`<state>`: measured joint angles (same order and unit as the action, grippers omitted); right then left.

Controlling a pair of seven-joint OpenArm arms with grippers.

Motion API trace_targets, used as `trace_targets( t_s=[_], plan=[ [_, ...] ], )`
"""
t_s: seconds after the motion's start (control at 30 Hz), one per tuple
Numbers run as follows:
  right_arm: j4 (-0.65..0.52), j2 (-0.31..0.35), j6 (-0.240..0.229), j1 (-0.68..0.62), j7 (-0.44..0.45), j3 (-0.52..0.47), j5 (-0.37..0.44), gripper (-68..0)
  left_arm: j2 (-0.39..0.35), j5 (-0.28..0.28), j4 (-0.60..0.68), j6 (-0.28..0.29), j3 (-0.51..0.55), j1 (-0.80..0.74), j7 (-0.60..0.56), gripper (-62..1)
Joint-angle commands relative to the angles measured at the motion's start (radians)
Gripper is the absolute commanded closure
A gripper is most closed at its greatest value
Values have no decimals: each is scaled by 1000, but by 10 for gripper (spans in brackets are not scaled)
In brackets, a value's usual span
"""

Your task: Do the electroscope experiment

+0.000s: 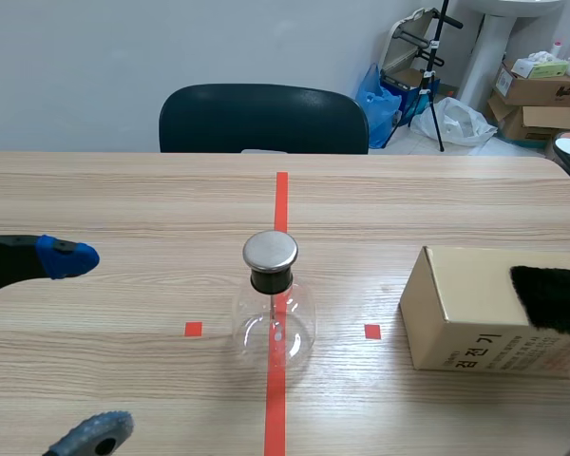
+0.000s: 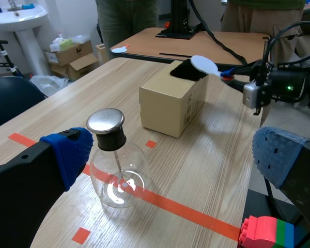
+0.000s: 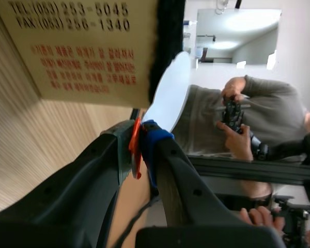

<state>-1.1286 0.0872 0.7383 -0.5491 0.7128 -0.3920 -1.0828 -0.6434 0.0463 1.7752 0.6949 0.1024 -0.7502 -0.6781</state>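
Note:
The electroscope, a round glass flask (image 1: 273,323) with a metal cap (image 1: 270,251), stands on the red tape line at the table's middle. My left gripper (image 1: 81,347) is open to the left of it; in the left wrist view the flask (image 2: 117,168) sits just ahead of the near blue pad (image 2: 70,150). A cardboard box (image 1: 484,313) lies to the right with a black furry cloth (image 1: 551,296) on top. My right gripper (image 3: 139,139) is shut on the thin orange handle of a white disc paddle (image 3: 168,93), whose disc (image 2: 204,64) sits against the cloth (image 2: 187,71).
A dark chair (image 1: 263,119) stands behind the table's far edge. Boxes and bags (image 1: 537,90) fill the back right corner. Coloured toy blocks (image 2: 266,233) show beyond the table's edge. A person (image 3: 237,121) holding controllers is behind the right arm.

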Motion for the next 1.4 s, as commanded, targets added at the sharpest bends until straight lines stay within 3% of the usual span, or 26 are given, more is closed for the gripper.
trace_targets(
  t_s=[0.0, 0.03, 0.07, 0.17, 0.2, 0.3, 0.33, 0.43, 0.47, 0.6, 0.63, 0.73, 0.77, 0.87, 0.9, 0.93, 1.03, 1.07, 1.17, 1.2, 1.3, 1.37],
  plan=[
    [-9, 16, 45, 2, 164, 5, -16, -9, 0, 16, 6, 1, -7, 0, -13, -623],
    [-10, 15, 45, 4, 219, 5, -7, -9, 0, 16, 6, 1, -7, 0, -13, -623],
    [-10, 12, 45, 4, 217, 5, 7, -9, 0, 16, 6, 1, -7, 0, -13, -623],
    [-9, 7, 45, -2, 22, 5, 21, -9, 0, 16, 6, 1, -7, 0, -13, -623],
    [-9, 9, 44, -2, 14, 5, -3, -9, 0, 16, 6, 1, -7, 0, -13, -623],
    [-10, 12, 45, 6, 213, 5, -35, -9, 0, 16, 6, 1, -7, 0, -13, -623],
    [-10, 8, 45, 10, 225, 5, -25, -9, 0, 16, 6, 1, -7, 0, -13, -623],
    [-8, 1, 45, 6, 15, 5, -10, -9, 0, 16, 6, 1, -7, 0, -13, -623],
    [-8, 2, 45, 4, -3, 5, -18, -9, 0, 16, 6, 1, -7, 0, -13, -623],
    [-10, 5, 45, 7, 212, 4, -26, -9, 0, 16, 6, 1, -7, 0, -13, -623],
    [-10, 1, 45, 9, 180, 4, -13, -9, 0, 16, 6, 1, -7, 0, -13, -623],
    [-9, -4, 45, 4, -52, 4, -15, -9, 0, 16, 6, 1, -7, 0, -13, -623],
    [-8, -3, 45, 3, -43, 4, -29, -9, 0, 16, 6, 1, -7, 0, -13, -623],
    [-9, 1, 45, 9, 172, 5, -47, -9, 0, 16, 6, 1, -7, 0, -13, -623],
    [-9, 1, 45, 11, 201, 5, -40, -9, 0, 16, 6, 1, -7, 0, -13, -623],
    [-10, -2, 45, 12, 183, 4, -27, -9, 0, 16, 6, 1, -7, 0, -13, -623],
    [-10, 2, 45, 10, -5, 4, -18, -9, 0, 16, 6, 1, -7, 0, -13, -623],
    [-9, 4, 45, 9, -3, 4, -30, -9, 0, 16, 6, 1, -7, 0, -13, -623],
    [-10, 7, 45, 13, 138, 4, -39, -9, 0, 16, 6, 1, -7, 0, -13, -623],
    [-10, 6, 45, 14, 138, 4, -34, -9, 0, 16, 6, 1, -7, 0, -13, -623],
    [-9, 5, 45, 12, 7, 4, -14, -9, 0, 16, 6, 1, -7, 0, -13, -623],
    [-9, 5, 45, 12, 3, 4, -18, -9, 0, 16, 6, 1, -7, 0, -13, -623]
  ],
)
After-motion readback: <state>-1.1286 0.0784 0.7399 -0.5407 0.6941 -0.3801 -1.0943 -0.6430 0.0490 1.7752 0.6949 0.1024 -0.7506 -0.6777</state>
